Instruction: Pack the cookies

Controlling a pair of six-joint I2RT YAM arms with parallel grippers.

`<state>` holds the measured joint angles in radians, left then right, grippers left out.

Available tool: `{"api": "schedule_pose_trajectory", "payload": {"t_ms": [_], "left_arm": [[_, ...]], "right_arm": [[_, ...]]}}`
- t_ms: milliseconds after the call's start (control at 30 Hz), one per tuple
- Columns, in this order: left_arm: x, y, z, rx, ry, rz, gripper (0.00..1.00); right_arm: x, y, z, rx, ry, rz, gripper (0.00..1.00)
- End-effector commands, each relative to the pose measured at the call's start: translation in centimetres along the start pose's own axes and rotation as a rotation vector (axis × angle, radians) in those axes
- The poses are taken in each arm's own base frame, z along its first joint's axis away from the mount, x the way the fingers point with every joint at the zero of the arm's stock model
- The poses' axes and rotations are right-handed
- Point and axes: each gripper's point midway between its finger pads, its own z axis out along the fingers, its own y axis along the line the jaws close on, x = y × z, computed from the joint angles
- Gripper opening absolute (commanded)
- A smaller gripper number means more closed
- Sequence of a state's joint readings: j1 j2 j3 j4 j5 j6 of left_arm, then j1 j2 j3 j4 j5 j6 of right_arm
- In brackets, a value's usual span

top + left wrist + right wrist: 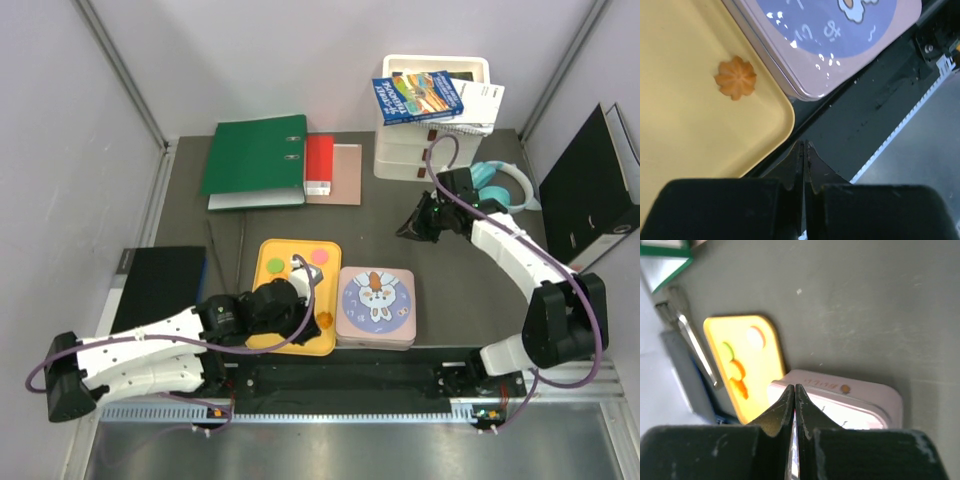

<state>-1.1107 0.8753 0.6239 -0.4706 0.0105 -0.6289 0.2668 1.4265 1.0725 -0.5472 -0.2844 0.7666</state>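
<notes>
While the small flower-shaped and round cookies [735, 78] lie loose on the yellow plastic tray [685, 130], just beside the lidded pink square tin [375, 307], left end effector [804, 145] and right end effector [793, 387] are both fully closed, empty; probably lid removal pending.

The cookies [324, 319] lie on the tray [290, 248]; the tin [375, 305] sits just right of it.

We find the left arm [150, 350] stretched low from its base toward the right. The left claw [804, 150] is fully closed, fingertips pressed together and holding nothing. The right arm [510, 250] bends sharply at the elbow and reaches forward-left. The right claw [794, 390] is likewise closed and empty.
</notes>
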Motion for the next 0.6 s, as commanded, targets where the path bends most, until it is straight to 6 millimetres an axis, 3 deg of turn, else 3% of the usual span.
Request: {"api": "schedule_pose_trajectory", "payload": {"t_ms": [0,100,133,300,567], "left_arm": [[0.8,-1.7,0.4,0.066,-0.007,-0.007,0.0],[1.0,-1.1,1.0,0.036,-0.026,-0.05,0.0],[0.6,-1.1,1.1,0.036,-0.046,-0.061,0.0],[0.3,-0.9,1.5,0.028,-0.078,-0.095,0.0],[0.8,-0.7,2.7,-0.006,-0.026,-0.082,0.0]], "right_arm": [[1.9,3.3,-0.2,-0.212,0.053,-0.051,0.0],[4.3,5.3,-0.9,-0.366,0.111,-0.094,0.0],[6.1,4.8,-0.6,-0.385,0.165,-0.092,0.0],[11.0,4.2,-0.2,-0.429,0.267,-0.137,0.0],[15.4,2.3,0.1,-0.422,0.357,-0.167,0.0]]}}
